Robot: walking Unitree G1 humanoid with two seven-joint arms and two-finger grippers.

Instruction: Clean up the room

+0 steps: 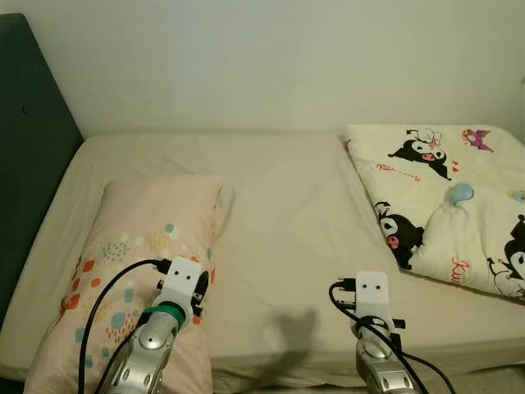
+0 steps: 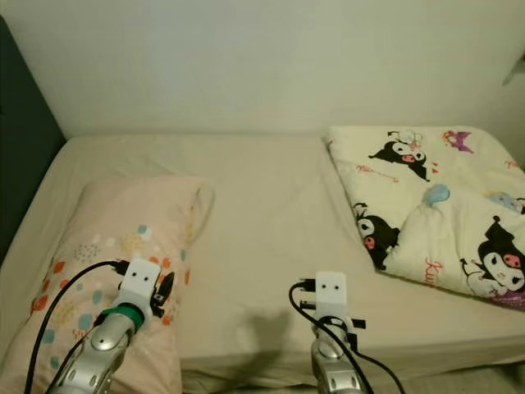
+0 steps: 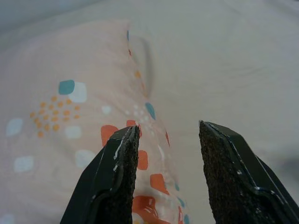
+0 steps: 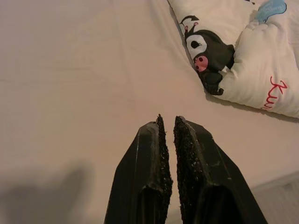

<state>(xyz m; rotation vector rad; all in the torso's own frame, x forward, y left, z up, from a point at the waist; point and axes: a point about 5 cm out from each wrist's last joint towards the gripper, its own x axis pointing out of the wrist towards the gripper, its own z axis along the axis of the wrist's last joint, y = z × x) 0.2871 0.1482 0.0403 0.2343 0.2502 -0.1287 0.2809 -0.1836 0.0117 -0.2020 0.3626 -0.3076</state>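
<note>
A dark headboard [image 1: 29,156] stands against a pale wall [image 1: 271,57] at the left.

A bed [image 1: 279,246] with a plain beige sheet stands against a pale wall. On its left side lies a pink pillow [image 1: 148,246] printed with coloured patches. On the right lies a folded cream cartoon-print quilt [image 1: 447,205], well apart from the pillow.
</note>
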